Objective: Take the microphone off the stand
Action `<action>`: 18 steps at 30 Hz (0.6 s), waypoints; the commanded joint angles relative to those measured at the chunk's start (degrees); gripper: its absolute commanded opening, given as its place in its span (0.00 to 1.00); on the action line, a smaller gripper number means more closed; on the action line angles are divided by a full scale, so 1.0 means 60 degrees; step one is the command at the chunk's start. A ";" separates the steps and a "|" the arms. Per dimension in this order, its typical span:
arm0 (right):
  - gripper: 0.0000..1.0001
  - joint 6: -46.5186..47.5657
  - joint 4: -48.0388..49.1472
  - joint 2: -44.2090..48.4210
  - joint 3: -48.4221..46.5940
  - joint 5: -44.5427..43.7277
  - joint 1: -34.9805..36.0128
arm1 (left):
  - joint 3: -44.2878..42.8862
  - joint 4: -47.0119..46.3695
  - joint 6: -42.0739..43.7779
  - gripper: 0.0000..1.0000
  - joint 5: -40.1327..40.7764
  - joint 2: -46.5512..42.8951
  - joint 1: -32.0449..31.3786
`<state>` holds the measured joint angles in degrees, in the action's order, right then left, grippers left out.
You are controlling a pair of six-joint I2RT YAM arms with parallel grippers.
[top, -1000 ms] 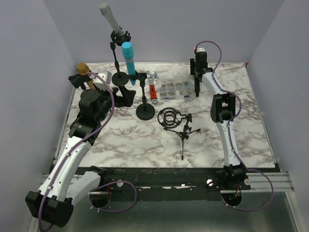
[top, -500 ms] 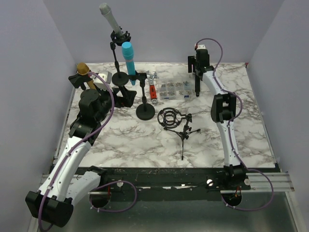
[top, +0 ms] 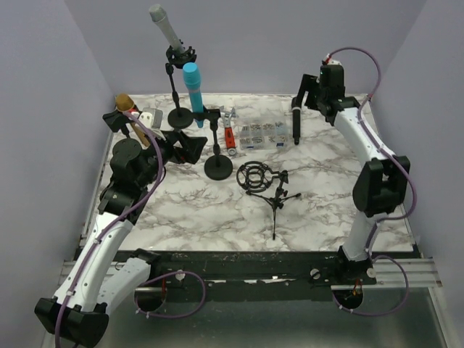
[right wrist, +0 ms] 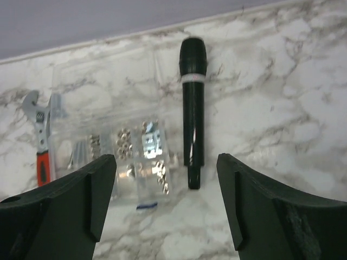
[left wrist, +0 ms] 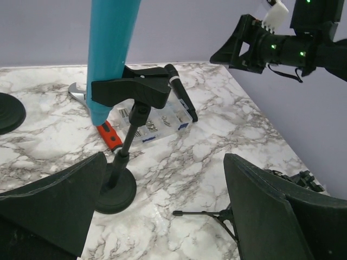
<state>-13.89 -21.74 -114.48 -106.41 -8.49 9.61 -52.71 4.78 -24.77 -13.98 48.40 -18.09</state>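
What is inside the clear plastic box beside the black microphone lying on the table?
The clear plastic compartment box holds small silvery metal hardware, seemingly nuts and screws, sorted by compartment. Blur and glare hide the exact types.

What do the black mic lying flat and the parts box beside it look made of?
Black microphone: matte black shell, metal or hard plastic, unclear which, with a pale band below the head. Parts box: probably clear plastic; small hardware and the marbled tabletop show through it.
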 commanded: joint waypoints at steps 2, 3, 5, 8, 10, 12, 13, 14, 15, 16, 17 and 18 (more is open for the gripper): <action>0.82 -0.1938 0.0076 0.2430 0.3530 0.1646 -0.0096 | -0.0232 -0.0291 -0.0460 0.91 -0.0925 -0.0126 -0.0312; 0.82 -0.2151 0.0114 0.3034 0.4190 0.1844 -0.0085 | -0.0232 -0.0322 -0.0516 0.91 -0.1030 -0.0128 -0.0376; 0.82 -0.2427 0.0362 0.4077 0.5480 0.2355 -0.0096 | -0.0264 -0.0363 -0.0571 0.91 -0.1359 -0.0079 -0.0561; 0.82 -0.2680 0.0329 0.5551 0.7198 0.2954 -0.0094 | -0.0418 -0.0244 -0.0547 0.91 -0.1742 0.0091 -0.0810; 0.82 -0.2732 0.0372 0.6404 0.8174 0.3699 -0.0092 | -0.0516 -0.0178 -0.0516 0.91 -0.2044 0.0239 -0.0943; 0.82 -0.2785 0.0272 0.7142 0.8887 0.4578 -0.0085 | -0.0546 -0.0205 -0.0492 0.91 -0.2300 0.0396 -0.1038; 0.82 -0.2797 0.0114 0.7489 0.9114 0.4828 -0.0091 | -0.0546 -0.0224 -0.0521 0.91 -0.2383 0.0500 -0.1077; 0.82 -0.2809 -0.0087 0.7802 0.9366 0.4907 -0.0092 | -0.0550 -0.0226 -0.0529 0.91 -0.2476 0.0594 -0.1091; 0.82 -0.2845 -0.0178 0.8186 0.9641 0.4944 -0.0092 | -0.0580 -0.0206 -0.0565 0.91 -0.2559 0.0720 -0.1112; 0.82 -0.2867 -0.0234 0.8503 0.9900 0.5043 -0.0096 | -0.0614 -0.0210 -0.0605 0.91 -0.2704 0.0834 -0.1124; 0.82 -0.2894 -0.0303 0.8834 1.0164 0.5149 -0.0092 | -0.0655 -0.0210 -0.0649 0.91 -0.2856 0.0981 -0.1138; 0.81 -0.2956 -0.0331 0.9103 1.0390 0.5398 -0.0092 | -0.0688 -0.0230 -0.0722 0.91 -0.3092 0.1127 -0.1146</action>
<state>-29.87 -21.56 -66.17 -48.99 16.53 9.28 -54.94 3.92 -27.62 -26.06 52.21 -24.51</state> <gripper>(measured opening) 0.821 0.919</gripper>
